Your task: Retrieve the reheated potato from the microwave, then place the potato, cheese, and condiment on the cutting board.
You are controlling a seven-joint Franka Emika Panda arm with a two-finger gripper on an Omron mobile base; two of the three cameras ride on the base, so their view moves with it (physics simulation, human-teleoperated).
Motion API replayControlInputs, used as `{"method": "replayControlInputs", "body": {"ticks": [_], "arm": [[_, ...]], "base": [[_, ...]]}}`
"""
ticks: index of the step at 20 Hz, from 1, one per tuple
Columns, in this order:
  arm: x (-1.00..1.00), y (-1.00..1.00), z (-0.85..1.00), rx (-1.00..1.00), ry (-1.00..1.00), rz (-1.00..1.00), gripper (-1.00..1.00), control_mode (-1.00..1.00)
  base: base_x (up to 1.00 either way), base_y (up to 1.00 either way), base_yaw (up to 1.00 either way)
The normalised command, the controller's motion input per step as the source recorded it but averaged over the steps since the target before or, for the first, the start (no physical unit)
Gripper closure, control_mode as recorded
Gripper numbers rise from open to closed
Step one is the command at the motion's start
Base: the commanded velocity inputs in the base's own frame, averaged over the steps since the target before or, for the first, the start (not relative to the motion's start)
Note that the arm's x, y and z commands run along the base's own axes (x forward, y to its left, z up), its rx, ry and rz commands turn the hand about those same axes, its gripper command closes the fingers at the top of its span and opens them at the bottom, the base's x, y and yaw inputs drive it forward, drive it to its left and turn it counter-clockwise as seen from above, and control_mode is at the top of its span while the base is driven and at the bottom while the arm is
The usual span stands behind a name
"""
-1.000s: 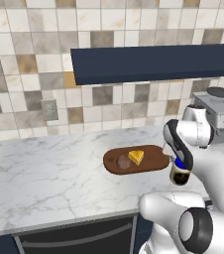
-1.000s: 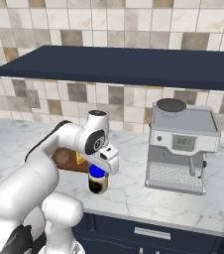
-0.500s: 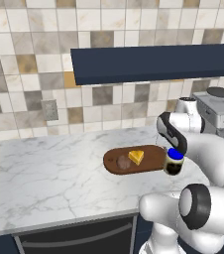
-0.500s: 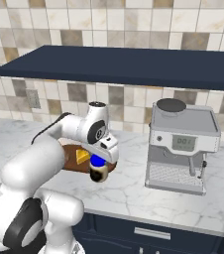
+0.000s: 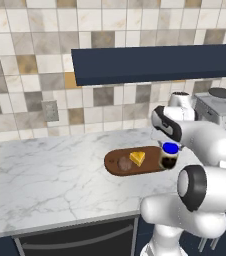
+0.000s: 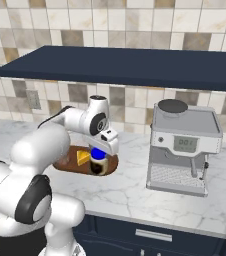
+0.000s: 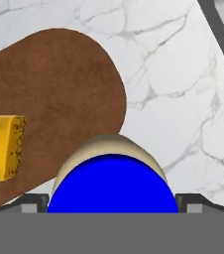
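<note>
The dark oval cutting board (image 5: 114, 156) (image 6: 111, 166) (image 7: 59, 84) lies on the marble counter. On it sit the reddish-brown potato (image 5: 124, 163) and the yellow cheese (image 5: 138, 158) (image 6: 83, 157) (image 7: 5, 146). The condiment (image 5: 169, 159) (image 6: 98, 165) (image 7: 112, 183), a dark jar with a blue lid, stands upright at the board's right end. My gripper (image 5: 170, 148) (image 6: 99, 152) (image 7: 112, 201) comes down on it from above. The lid fills the whole gap between the widely spread fingertips. The microwave is out of view.
A steel coffee machine (image 6: 185, 145) (image 5: 220, 105) stands on the counter to the right of the board. A dark blue shelf (image 5: 155, 62) (image 6: 125, 65) hangs above the work area. Bare marble (image 5: 45, 175) stretches to the left of the board.
The jar has travelled with my gripper from in front of the board's right end, back and up to that end. Board, potato and cheese have stayed put.
</note>
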Motion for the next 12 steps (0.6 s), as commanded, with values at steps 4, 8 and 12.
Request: {"method": "replayControlInputs", "body": {"ticks": [4, 8, 12], "arm": [[0.34, 0.02, 0.00, 0.00, 0.00, 0.00, 1.00, -1.00], [0.36, 0.00, 0.00, 0.00, 0.00, 0.00, 1.00, -1.00], [0.32, 0.01, 0.00, 0.00, 0.00, 0.00, 1.00, -1.00]], "base": [[0.00, 0.00, 0.00], [0.00, 0.00, 0.00], [0.00, 0.00, 0.00]]}}
